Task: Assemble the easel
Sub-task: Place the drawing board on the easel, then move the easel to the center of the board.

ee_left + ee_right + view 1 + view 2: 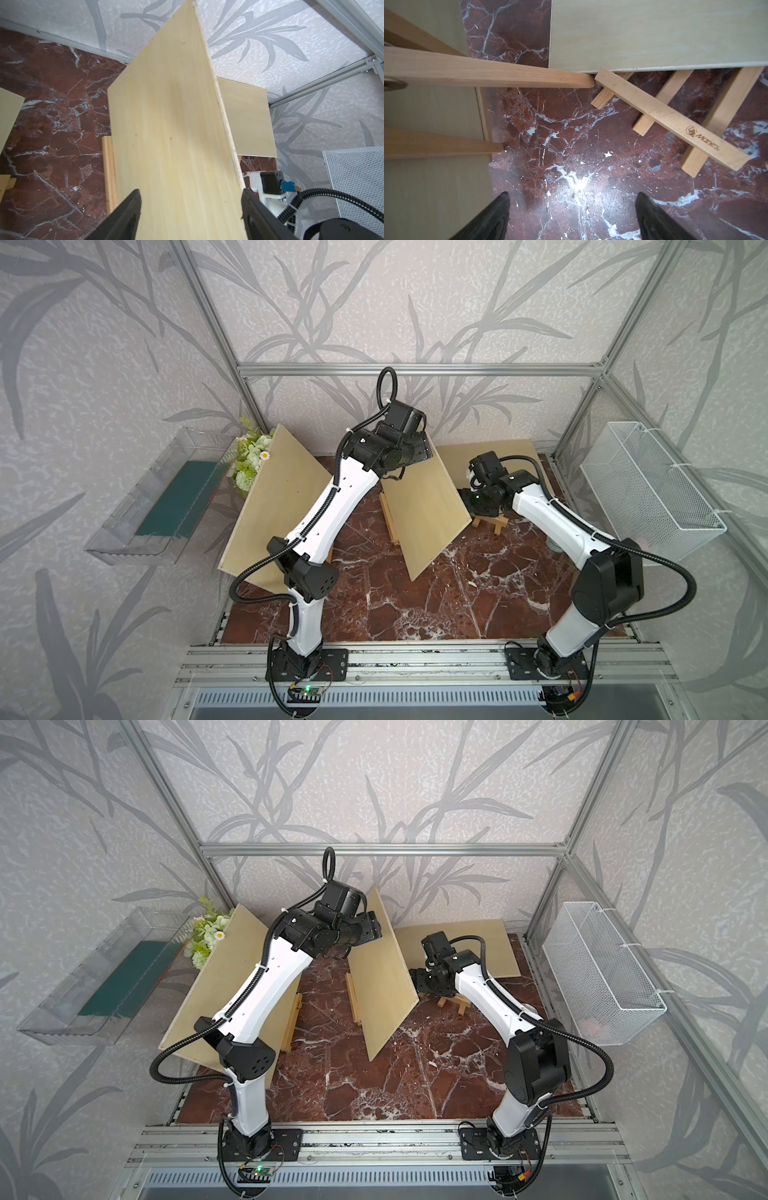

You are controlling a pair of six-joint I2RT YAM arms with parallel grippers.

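Note:
A plywood board [419, 510] [380, 986] stands tilted on a wooden easel [388, 516] [109, 166] in the middle of the marble table [457, 593]. My left gripper [422, 450] [191, 195] is at the board's [172, 124] upper end. It is open, and the board's face fills the gap between its fingers. A small easel [492, 524] [670, 120] lies flat, partly under a flat board [490, 460] [654, 35]. My right gripper [471, 499] [572, 199] hangs open over bare marble beside it, holding nothing. The standing easel's legs [488, 70] show in the right wrist view.
Another board [274, 497] leans at the left on an easel [293, 1023]. Flowers [249, 456] stand in the back left corner. Outside the frame hang a clear tray [166, 497] on the left and a white wire basket [648, 489] on the right.

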